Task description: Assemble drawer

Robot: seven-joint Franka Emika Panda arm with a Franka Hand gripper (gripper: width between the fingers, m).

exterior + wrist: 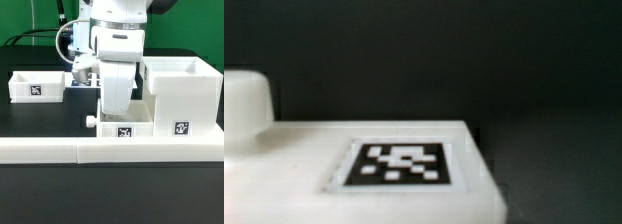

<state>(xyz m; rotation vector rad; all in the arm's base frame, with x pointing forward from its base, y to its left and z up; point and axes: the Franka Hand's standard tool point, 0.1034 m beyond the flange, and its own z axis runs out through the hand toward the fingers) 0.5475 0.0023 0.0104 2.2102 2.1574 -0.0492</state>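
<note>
Three boxes: white, each tagged, on the black tabletop.
Small drawer: left of frame, well apart from the arm.
Middle drawer: lower centre, knob at its left side.
Cabinet: right of frame, just beside the middle drawer.
Fingers: low over the middle drawer; cannot tell whether wide or narrow.
Wrist view: blurred tag, close up.

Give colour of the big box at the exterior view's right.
White box, black-and-white tag on its front. Exterior view shows it best.
</note>
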